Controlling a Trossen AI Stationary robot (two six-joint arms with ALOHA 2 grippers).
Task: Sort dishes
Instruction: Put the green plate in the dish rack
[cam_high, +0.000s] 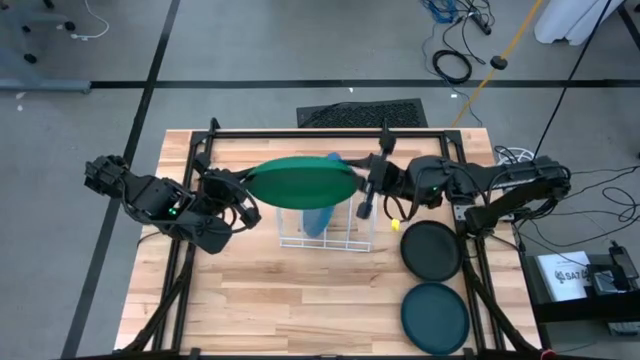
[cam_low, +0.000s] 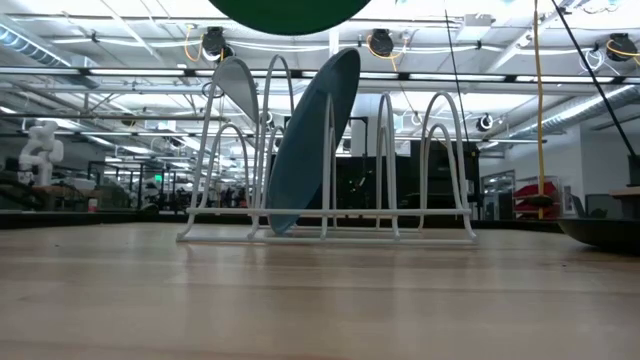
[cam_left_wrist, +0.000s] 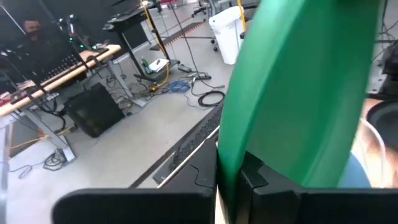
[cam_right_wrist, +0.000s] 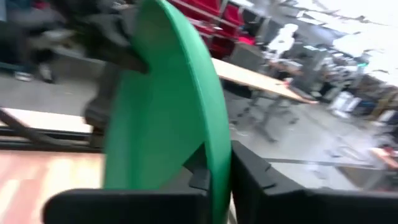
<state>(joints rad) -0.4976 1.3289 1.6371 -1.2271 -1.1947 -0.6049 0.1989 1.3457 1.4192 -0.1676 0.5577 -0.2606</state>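
A: Where is the green plate (cam_high: 300, 181) kept right now?

B: It is held up in the air over the rack (cam_high: 325, 228). One edge is pinched by the left gripper (cam_high: 243, 192). The other edge is pinched by the right gripper (cam_high: 366, 180). In each wrist view, the two dark fingers are seen shut on the rim, one on each face.

A: And the other plates?

B: The blue plate (cam_low: 312, 140) is stood on its edge in a slot of the rack, tilted a bit. The black plate (cam_high: 431, 249) is laid flat on the table (cam_high: 250, 310), to the right of the rack. The teal plate (cam_high: 434, 318) is laid flat just in front of it, nearer the table's front edge.

A: How is the green plate likely to feel?

B: It is thought to be light and stiff, as it looks like thin plastic. It is held by two thin edges and no bend is seen. It looks smooth, so it could be slippery. It is not thought to break easily.

A: Where should it be held?

B: The rim is the best place, as it is now. The middle is too wide to be pinched. If one side is let go, the plate may swing or slip, so a firm pinch is needed on the other side. It should be turned on its edge before it is put in a free slot next to the blue plate.
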